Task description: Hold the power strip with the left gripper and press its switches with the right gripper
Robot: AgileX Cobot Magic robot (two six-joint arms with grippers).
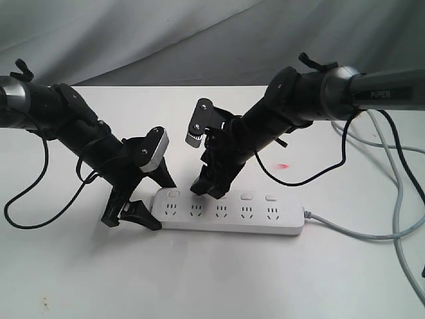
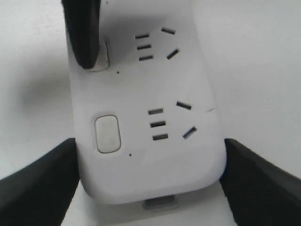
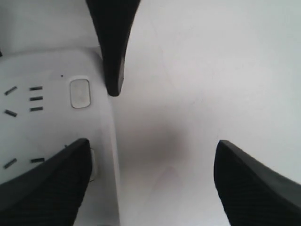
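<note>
The white power strip (image 1: 229,216) lies flat on the white table, its grey cord (image 1: 345,229) leading off right. My left gripper (image 1: 163,206) straddles the strip's left end. In the left wrist view its fingers (image 2: 42,183) sit against both long sides of the strip (image 2: 146,89); this gripper (image 2: 150,141) is shut on it. My right gripper (image 1: 209,189) stands open, with one finger (image 2: 82,33) down on the second switch (image 2: 104,56). The first switch (image 2: 107,134) is uncovered. In the right wrist view the right gripper (image 3: 151,143) has one finger (image 3: 47,188) on the strip and the other over bare table.
Grey and black cables (image 1: 398,173) trail across the table's right side. A black cable (image 1: 26,199) loops at the left. A small red mark (image 1: 283,165) lies behind the strip. A grey cloth (image 1: 199,33) hangs at the back.
</note>
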